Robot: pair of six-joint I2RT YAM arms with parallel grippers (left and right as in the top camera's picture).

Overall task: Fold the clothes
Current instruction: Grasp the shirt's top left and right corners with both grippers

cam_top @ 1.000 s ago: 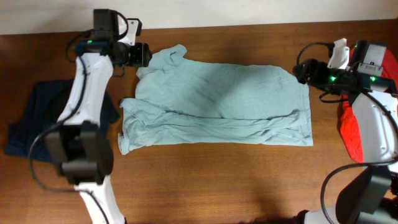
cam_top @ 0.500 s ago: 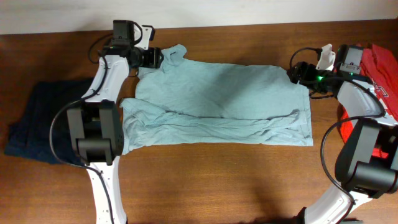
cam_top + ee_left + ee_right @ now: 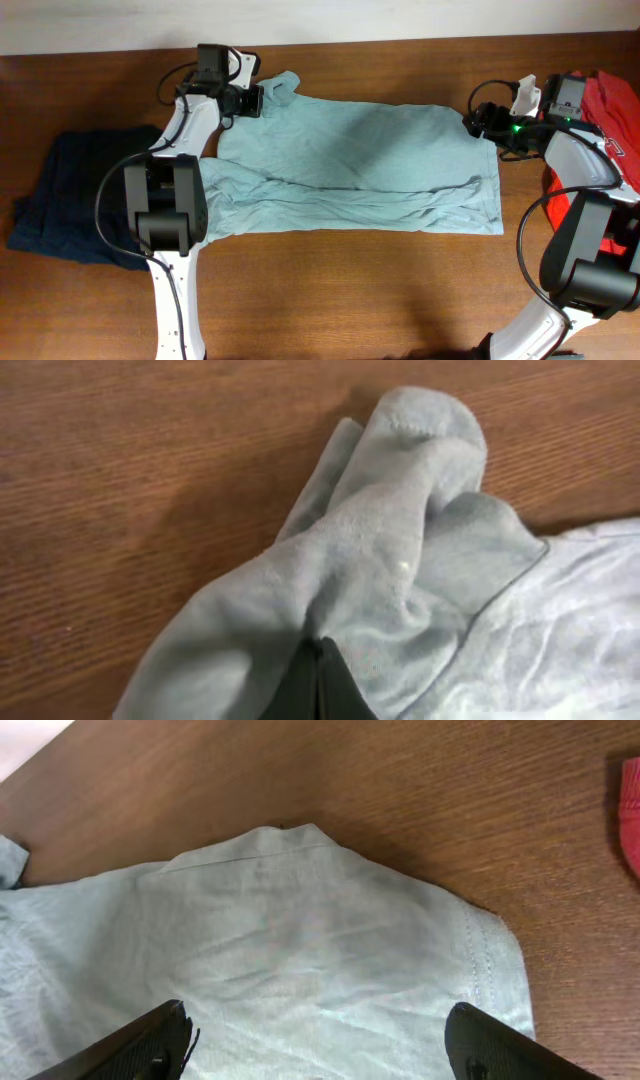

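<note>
Closing above cloth is what has just happened: the left claw (image 3: 250, 98) is pressed together, empty, above the rumpled far-left corner of the pale teal T-shirt (image 3: 360, 160). In the left wrist view, fabric is heaped beneath the shut tips. The right claw (image 3: 478, 120) stands spread over the far-right corner, both fingers above the cloth, gripping nothing yet. The T-shirt lies spread across the middle of the tabletop (image 3: 350, 290), with a creased band along its near edge. It sits between a dark navy garment (image 3: 60, 200) on the left and a red garment (image 3: 605, 110) on the right.

With a claw at each far corner, the fold looks about to begin. The likely next need is for each claw to grip its own corner, so that both can carry the far edge over together.

A second earlier the left claw was open and further left, just short of the sleeve, and the right arm sat further out. The shirt itself has not shifted.
</note>
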